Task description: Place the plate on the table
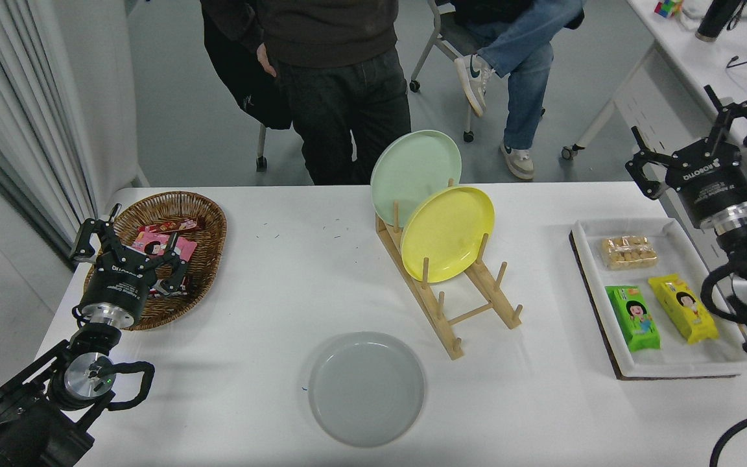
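While the grey plate (366,388) lies flat on the white surface (270,279) near its front edge, the right tool (698,146) hovers wide open and empty, well apart to the plate's far right.

Around grey plate (366,388): bare table (283,285) left and front.
Right of it: wooden rack (471,311) stands near, seemingly not touching.
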You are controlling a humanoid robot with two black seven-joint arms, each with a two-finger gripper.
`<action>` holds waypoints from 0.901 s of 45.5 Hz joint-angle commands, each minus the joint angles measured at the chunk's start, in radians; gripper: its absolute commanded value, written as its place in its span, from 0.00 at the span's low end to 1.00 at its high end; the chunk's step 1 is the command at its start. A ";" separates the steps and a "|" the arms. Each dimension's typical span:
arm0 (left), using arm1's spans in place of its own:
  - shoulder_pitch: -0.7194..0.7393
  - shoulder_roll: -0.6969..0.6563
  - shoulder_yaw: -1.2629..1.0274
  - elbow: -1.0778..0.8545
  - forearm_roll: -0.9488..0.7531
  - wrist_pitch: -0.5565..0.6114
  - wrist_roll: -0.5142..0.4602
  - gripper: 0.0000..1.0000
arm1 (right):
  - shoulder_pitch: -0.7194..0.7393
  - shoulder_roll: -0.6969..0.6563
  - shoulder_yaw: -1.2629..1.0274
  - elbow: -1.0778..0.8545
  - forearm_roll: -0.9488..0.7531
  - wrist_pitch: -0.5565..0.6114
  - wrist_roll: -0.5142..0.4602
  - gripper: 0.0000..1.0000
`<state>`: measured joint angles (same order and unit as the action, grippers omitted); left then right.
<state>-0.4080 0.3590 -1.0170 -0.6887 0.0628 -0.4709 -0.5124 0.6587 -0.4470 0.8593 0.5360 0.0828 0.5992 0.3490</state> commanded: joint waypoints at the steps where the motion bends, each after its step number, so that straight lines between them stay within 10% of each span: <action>1: 0.000 0.000 0.000 0.000 0.000 0.000 0.000 0.98 | -0.068 0.014 -0.055 -0.086 -0.003 0.005 0.005 0.99; 41: 0.000 0.000 0.000 0.000 0.000 0.000 0.000 0.98 | 0.030 0.108 -0.167 -0.303 0.051 -0.004 0.005 1.00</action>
<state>-0.4080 0.3589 -1.0170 -0.6888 0.0629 -0.4709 -0.5123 0.6730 -0.3612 0.6974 0.2775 0.1239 0.5964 0.3532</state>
